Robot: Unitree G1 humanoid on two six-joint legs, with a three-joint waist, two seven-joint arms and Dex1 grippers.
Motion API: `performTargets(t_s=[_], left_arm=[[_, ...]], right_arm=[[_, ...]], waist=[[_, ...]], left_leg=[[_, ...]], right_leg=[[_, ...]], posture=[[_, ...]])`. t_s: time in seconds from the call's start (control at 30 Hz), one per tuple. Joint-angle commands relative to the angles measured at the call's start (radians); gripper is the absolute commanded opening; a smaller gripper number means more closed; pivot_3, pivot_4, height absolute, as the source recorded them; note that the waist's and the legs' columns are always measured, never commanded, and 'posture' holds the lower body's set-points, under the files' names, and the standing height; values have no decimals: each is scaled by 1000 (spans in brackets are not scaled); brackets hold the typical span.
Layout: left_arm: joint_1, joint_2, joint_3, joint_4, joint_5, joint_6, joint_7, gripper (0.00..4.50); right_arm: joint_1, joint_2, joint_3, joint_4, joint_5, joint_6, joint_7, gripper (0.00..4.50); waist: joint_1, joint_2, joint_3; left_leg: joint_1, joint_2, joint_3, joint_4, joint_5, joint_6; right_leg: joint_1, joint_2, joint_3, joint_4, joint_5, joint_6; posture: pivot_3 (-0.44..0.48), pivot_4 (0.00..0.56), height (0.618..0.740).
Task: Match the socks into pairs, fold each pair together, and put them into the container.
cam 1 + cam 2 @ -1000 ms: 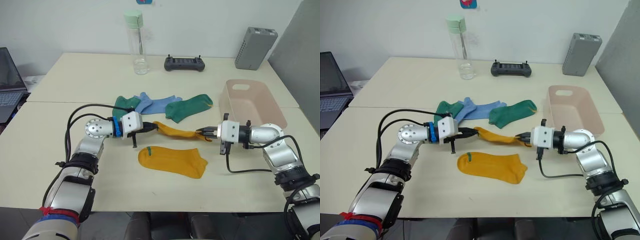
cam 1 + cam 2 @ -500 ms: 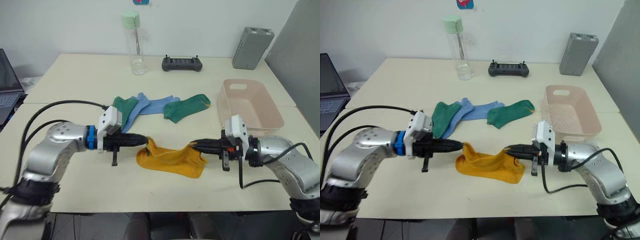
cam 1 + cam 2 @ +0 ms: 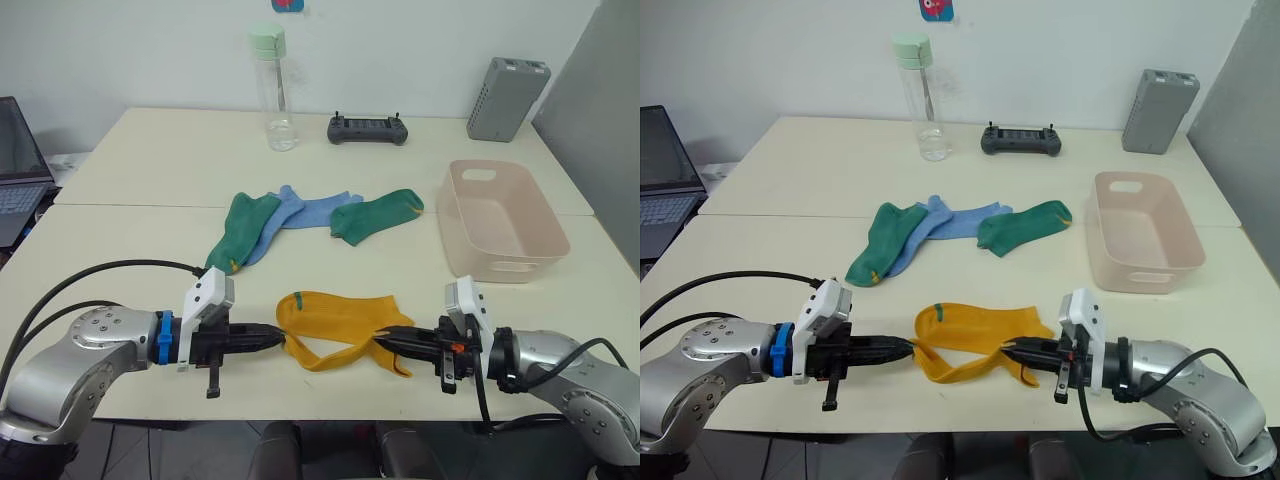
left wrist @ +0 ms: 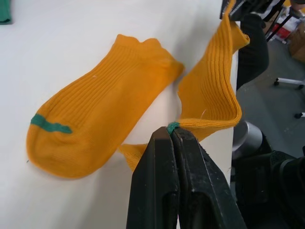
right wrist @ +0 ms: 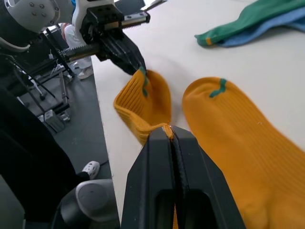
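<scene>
Both grippers (left (image 3: 272, 339), right (image 3: 385, 341)) drew nearer, still pinching one yellow sock (image 3: 330, 352).

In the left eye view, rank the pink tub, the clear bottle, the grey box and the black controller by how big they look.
1. pink tub
2. clear bottle and grey box, too alike to rank
3. black controller
The tub sits nearer the camera, which adds to its apparent size.

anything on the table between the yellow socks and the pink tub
Nothing visible does. The held yellow sock hangs between the left gripper and the right gripper, beside the flat yellow sock. The table is bare from there to the pink tub; the green and blue socks lie further back.
</scene>
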Motion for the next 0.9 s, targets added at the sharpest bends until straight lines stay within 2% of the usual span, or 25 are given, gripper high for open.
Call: performTargets(t_s=[0.03,0.3,0.5,0.9], left_arm=[[-57,1,-33,47,58,-41,7,26],[-275,-109,-179,272,224,-139,42,26],[-326,-117,-217,356,297,-184,37,26],[-372,-140,-271,403,367,-200,12,26]], right_arm=[[-13,-13,26,43,-84,-64,18,0],[-195,9,77,312,-266,-213,87,0],[-249,15,108,386,-326,-252,135,0],[-306,52,130,447,-374,-258,161,0]], waist=[[0,-1,0],[-1,-1,0],[-1,-1,0],[-1,-1,0]], left_leg=[[0,0,0,0,0,0],[-1,-1,2,0,0,0],[-1,0,1,-5,0,0],[-1,0,0,-2,0,0]], right_leg=[[0,0,0,0,0,0],[0,0,0,0,1,1],[-1,1,0,0,1,4],[0,2,0,0,2,7]], posture=[[0,150,740],[0,150,740],[0,150,740],[0,150,740]])
